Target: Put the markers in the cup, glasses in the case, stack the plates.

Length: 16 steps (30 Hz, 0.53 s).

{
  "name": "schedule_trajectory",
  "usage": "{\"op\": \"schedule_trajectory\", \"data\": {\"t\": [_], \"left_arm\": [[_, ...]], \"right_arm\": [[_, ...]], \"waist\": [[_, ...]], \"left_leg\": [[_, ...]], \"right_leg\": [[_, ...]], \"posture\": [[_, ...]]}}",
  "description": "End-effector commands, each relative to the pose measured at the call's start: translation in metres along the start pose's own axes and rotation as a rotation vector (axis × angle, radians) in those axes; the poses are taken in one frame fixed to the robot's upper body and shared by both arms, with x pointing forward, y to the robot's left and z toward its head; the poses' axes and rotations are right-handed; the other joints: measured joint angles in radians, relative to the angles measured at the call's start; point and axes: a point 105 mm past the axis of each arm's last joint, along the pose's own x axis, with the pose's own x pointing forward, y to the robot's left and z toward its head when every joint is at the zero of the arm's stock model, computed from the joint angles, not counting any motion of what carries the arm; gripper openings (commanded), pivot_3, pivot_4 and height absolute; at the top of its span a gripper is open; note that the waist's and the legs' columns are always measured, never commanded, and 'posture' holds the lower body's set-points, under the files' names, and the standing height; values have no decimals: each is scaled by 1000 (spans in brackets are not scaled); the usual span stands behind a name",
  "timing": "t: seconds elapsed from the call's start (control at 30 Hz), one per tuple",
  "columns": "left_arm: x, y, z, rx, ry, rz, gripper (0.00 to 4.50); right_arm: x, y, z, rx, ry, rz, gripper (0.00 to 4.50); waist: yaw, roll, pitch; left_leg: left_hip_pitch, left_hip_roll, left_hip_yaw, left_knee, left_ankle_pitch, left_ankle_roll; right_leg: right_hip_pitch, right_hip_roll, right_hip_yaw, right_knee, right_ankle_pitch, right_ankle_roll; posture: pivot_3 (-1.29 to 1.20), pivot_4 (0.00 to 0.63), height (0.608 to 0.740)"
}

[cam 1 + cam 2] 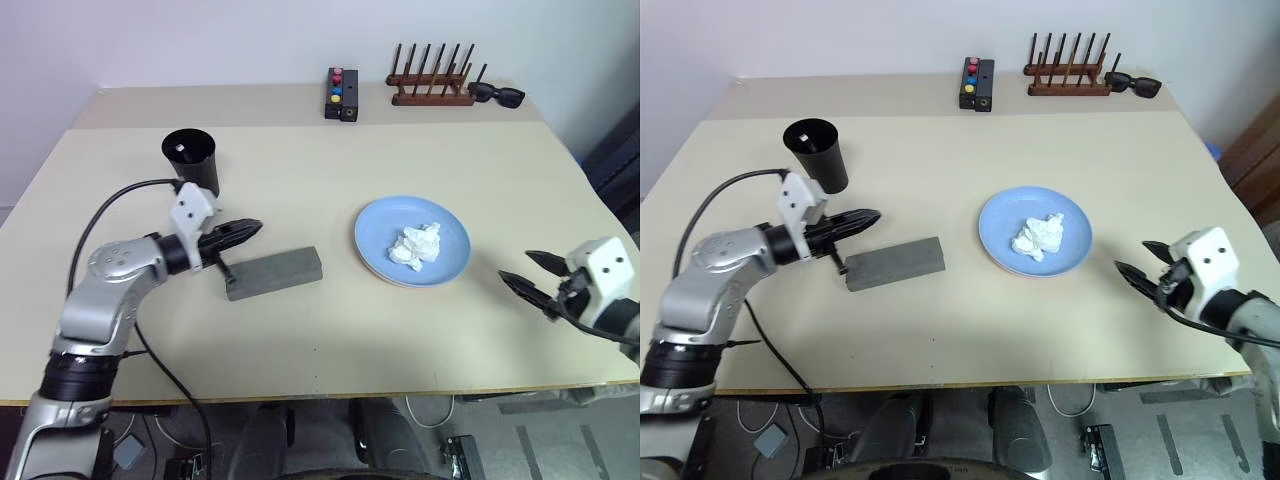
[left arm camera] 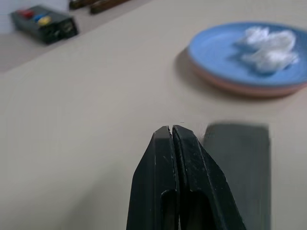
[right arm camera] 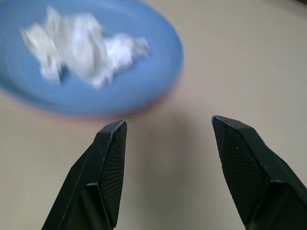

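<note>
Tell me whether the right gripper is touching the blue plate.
Apart. In the left eye view, bare table separates the open right gripper from the blue plate; the right wrist view shows its fingertips short of the rim.

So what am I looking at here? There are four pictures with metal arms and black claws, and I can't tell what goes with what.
It is a two-armed robot at a beige table. The two wide pictures come from cameras in its head, looking down over its arms. The two close-ups come from cameras on its wrists, looking along each claw, called a gripper. The left gripper is shut and holds nothing; it is just over the end of a closed grey case. The right gripper is open and empty, beside a blue plate stacked on a pink one, with crumpled white tissue on top. Also there: a black cup with something pale inside, a small box with coloured buttons, a wooden peg rack and black sunglasses.
</note>
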Motion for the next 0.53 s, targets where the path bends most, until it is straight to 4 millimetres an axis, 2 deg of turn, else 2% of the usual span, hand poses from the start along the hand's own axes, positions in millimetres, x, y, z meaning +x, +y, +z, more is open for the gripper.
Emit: {"op": "schedule_trajectory", "data": {"t": [0.03,0.1,0.2,0.3,0.53], "left_arm": [[-23,14,1,40,3,77,0],[-48,26,-10,24,34,157,0],[-64,31,-18,20,57,207,0],[-87,33,-33,-3,123,245,0],[-98,27,-43,-20,156,263,0]], "right_arm": [[-15,-13,12,-38,-43,-29,2840],[-23,-18,10,-13,-42,-32,2840],[-27,-23,6,13,-37,-26,2840],[-26,-27,1,23,-30,-27,2840],[-14,-26,4,28,-45,10,2840]], "waist": [[4,0,0],[4,0,0],[5,0,0],[7,0,0],[8,0,0]], "left_leg": [[0,0,0,1,0,0],[1,1,0,2,0,0],[1,4,1,2,0,0],[1,4,1,2,0,0],[0,4,1,1,0,0]], "right_leg": [[0,0,0,0,0,0],[2,0,0,0,-1,-4],[2,0,0,-1,-2,-5],[2,0,0,-2,-2,-5],[2,-1,0,-5,-1,-5]], "posture": [[0,150,735],[0,150,735],[0,150,735],[0,150,735],[0,150,735]]}}
